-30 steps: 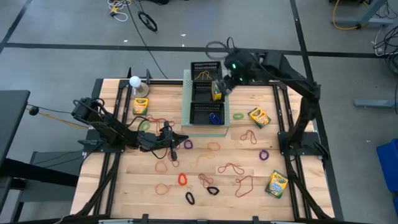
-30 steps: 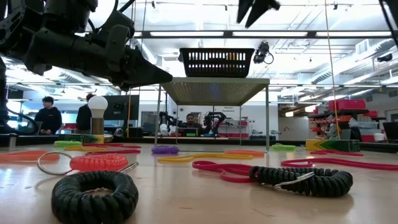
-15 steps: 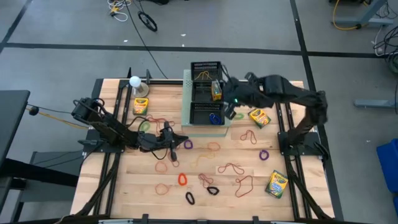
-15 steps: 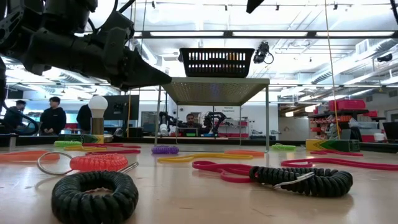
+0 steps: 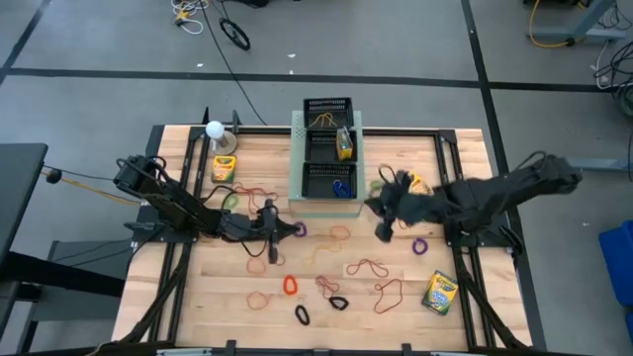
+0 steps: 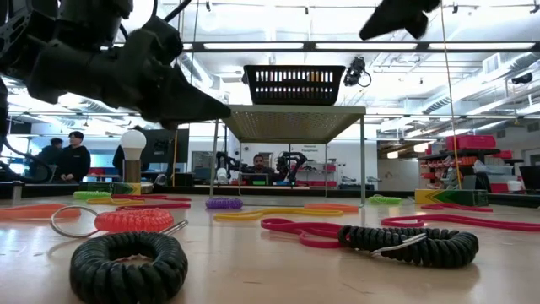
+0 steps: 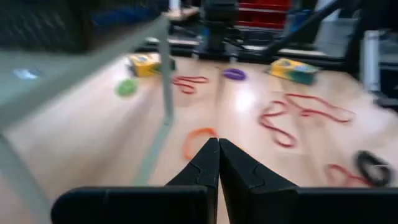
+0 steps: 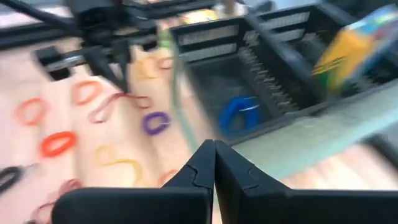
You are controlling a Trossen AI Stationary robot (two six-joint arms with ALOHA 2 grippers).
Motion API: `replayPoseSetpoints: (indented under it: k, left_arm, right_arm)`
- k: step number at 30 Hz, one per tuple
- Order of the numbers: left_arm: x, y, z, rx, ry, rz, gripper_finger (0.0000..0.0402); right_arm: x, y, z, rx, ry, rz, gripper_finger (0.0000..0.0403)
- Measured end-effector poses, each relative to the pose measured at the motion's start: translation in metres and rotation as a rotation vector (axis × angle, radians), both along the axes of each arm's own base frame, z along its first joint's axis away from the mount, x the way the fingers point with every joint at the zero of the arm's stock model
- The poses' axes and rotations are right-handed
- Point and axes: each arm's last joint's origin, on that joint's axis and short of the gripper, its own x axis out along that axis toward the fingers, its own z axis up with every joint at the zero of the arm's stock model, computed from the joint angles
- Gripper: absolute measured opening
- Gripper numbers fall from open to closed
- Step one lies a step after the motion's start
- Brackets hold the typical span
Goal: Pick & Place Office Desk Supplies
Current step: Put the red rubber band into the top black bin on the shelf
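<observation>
Three black mesh trays (image 5: 327,146) stand in a row on the pale-green perforated box (image 5: 296,176). A crayon box (image 5: 344,146) lies in the middle tray and a blue loop (image 8: 239,112) in the near one. More crayon boxes lie at the left (image 5: 225,166) and near right (image 5: 440,292). Several rubber-band loops are scattered on the wood, among them a purple one (image 5: 301,229) and an orange one (image 7: 199,134). My left gripper (image 5: 293,229) is shut, low over the table beside the purple loop. My right gripper (image 5: 374,206) is shut in the air, right of the near tray.
A white light bulb on a stand (image 5: 215,129) is at the far left. Another crayon box (image 5: 415,184) lies partly under my right arm. Black coiled loops (image 6: 126,262) lie near the front edge. People stand in the room beyond the table.
My right gripper has drawn back from over the middle tray toward the table's near side and has shut with nothing in it. The crayon box stays in the middle tray.
</observation>
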Motion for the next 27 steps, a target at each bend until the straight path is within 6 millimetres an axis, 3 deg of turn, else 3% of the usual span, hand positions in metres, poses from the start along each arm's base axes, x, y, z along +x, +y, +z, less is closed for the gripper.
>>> replayPoseSetpoints:
  k: [7, 13, 18, 23, 27]
  left_arm:
    - [0.008, 0.002, 0.005, -0.195, -0.033, -0.042, 0.0013]
    - [0.008, -0.011, 0.008, -0.167, -0.036, -0.101, 0.0013]
    - [0.005, -0.013, -0.004, -0.190, 0.081, -0.086, 0.0013]
    - [0.001, -0.006, -0.020, -0.253, 0.237, -0.008, 0.0013]
    - [-0.001, -0.005, -0.023, -0.220, 0.274, -0.007, 0.0013]
  right_arm:
    - [-0.007, 0.009, -0.063, 0.000, -0.110, 0.077, 0.0021]
    - [-0.015, 0.014, -0.075, -0.052, -0.046, 0.157, 0.0018]
    - [-0.023, 0.016, -0.085, 0.034, 0.072, 0.211, 0.0012]
    - [-0.029, 0.015, -0.119, 0.160, 0.074, 0.180, 0.0019]
    - [-0.032, 0.021, -0.144, 0.258, 0.062, 0.155, 0.0047]
